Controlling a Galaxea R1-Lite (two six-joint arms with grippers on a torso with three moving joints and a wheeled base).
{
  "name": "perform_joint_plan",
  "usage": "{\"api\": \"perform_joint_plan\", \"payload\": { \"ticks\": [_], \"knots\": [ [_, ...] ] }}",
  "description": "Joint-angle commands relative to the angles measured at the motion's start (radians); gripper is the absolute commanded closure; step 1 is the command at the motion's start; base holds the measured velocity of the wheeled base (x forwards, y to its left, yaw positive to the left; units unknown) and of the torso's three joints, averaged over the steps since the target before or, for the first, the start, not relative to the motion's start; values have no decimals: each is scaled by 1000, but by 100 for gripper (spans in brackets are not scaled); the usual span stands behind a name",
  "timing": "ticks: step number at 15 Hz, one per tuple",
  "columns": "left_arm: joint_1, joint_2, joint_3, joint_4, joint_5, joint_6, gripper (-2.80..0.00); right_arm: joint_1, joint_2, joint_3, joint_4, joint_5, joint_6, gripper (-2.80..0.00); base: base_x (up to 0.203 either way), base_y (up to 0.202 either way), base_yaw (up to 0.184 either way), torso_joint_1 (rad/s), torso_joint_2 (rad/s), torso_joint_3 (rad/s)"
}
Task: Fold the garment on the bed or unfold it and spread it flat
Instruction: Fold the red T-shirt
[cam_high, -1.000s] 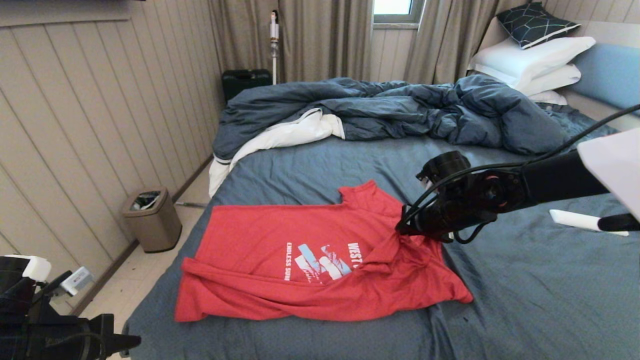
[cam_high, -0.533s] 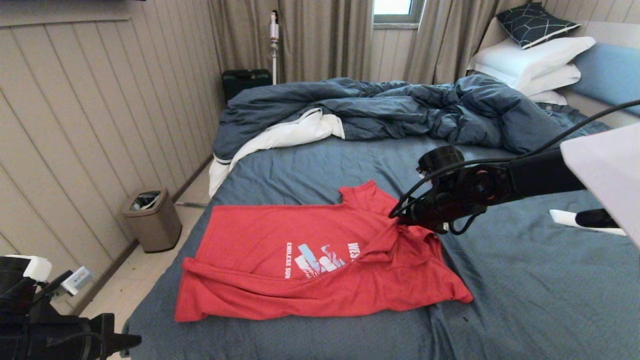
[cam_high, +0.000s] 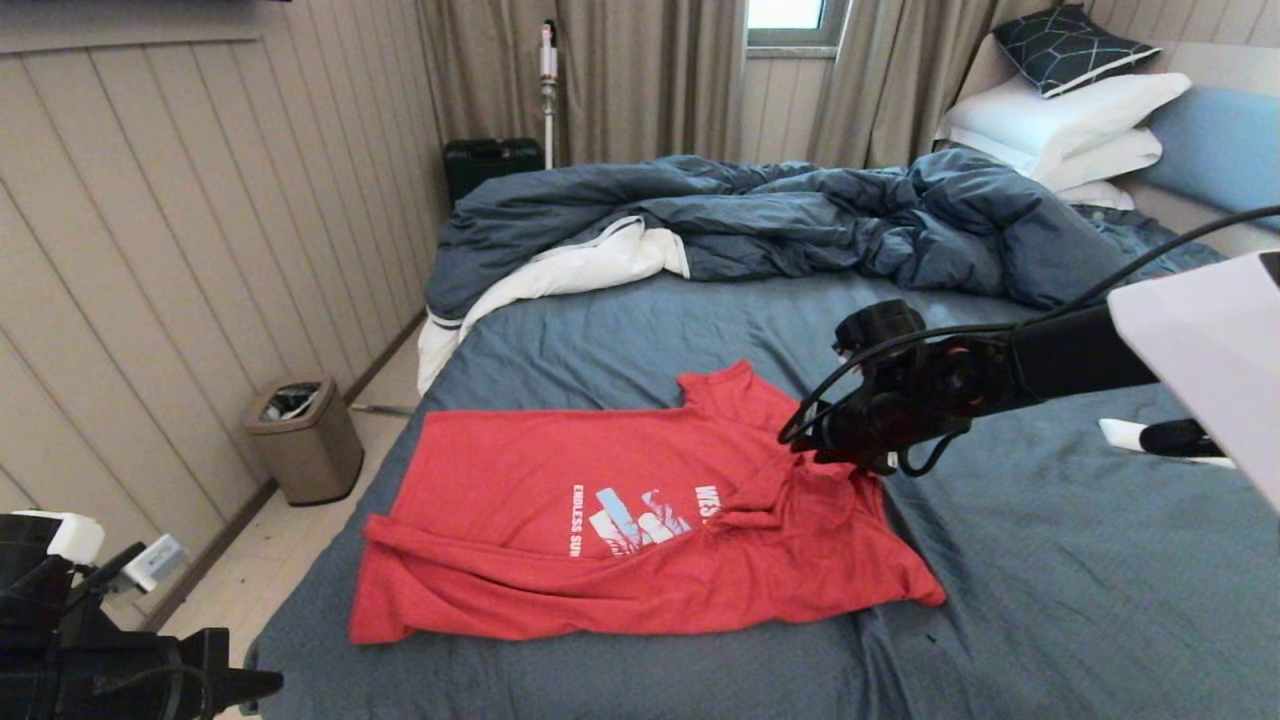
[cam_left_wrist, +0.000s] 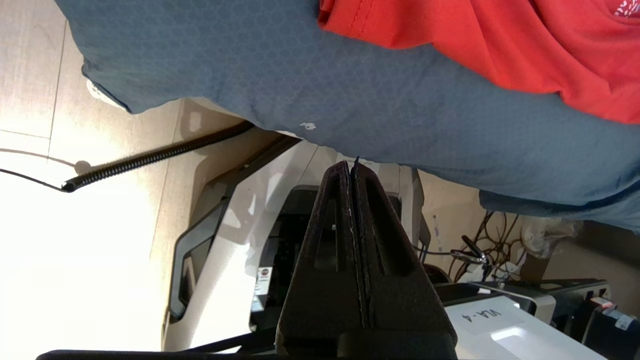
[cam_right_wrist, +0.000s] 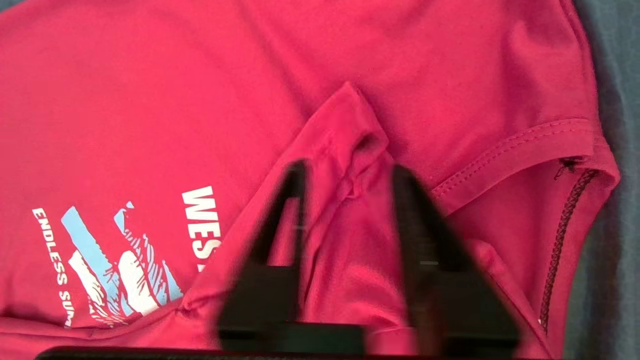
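The garment (cam_high: 560, 470), a red T-shirt with a white and light-blue print, lies on the bed (cam_high: 1050, 580), its near edge rolled and its right part creased. My right gripper (cam_high: 800, 450) hovers low over the crumpled shoulder area near the collar. Seen from the right wrist, the right gripper (cam_right_wrist: 347, 167) is open, with a pinched ridge of the garment (cam_right_wrist: 150, 100) lying loose between its fingers. My left gripper (cam_left_wrist: 351, 162) is shut and empty, parked off the bed's near left corner, and in the head view it shows as the left gripper (cam_high: 250, 685).
A rumpled dark blue duvet (cam_high: 800, 215) and white pillows (cam_high: 1060, 120) fill the far end of the bed. A white object (cam_high: 1130, 435) lies on the sheet at the right. On the floor to the left stands a bin (cam_high: 305, 435) by the panelled wall.
My right gripper was shut on a raised fold of the shirt; its fingers have now parted and the fold lies loose between them. The arm shifted slightly left. The left arm has not moved.
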Motion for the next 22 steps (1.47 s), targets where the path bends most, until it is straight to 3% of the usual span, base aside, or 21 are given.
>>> {"api": "perform_joint_plan", "payload": {
  "ticks": [1, 6, 7, 10, 13, 22],
  "knots": [
    [0, 2, 0, -2, -3, -2, 0, -1, -13, 6, 1, 2, 2, -280, 0, 0, 0, 0, 0, 0],
    [1, -6, 1, 0, -4, -5, 0, 9, -122, 68, 2, 1, -2, -280, 0, 0, 0, 0, 0, 0],
    [-1, -8, 2, 0, -4, -5, 0, 34, -153, 111, 2, 0, -14, 0, 0, 0, 0, 0, 0, 0],
    [1, -8, 6, 0, -4, -5, 0, 124, -166, 156, 21, -2, -79, 0, 0, 0, 0, 0, 0, 0],
    [1, -9, 8, 0, -4, -6, 0, 188, -117, 133, 66, -3, -89, 0, 0, 0, 0, 0, 0, 0],
    [0, 0, 5, 0, -4, -5, 0, 214, -25, 142, 66, -16, -100, 0, 0, 0, 0, 0, 0, 0]
  ]
}}
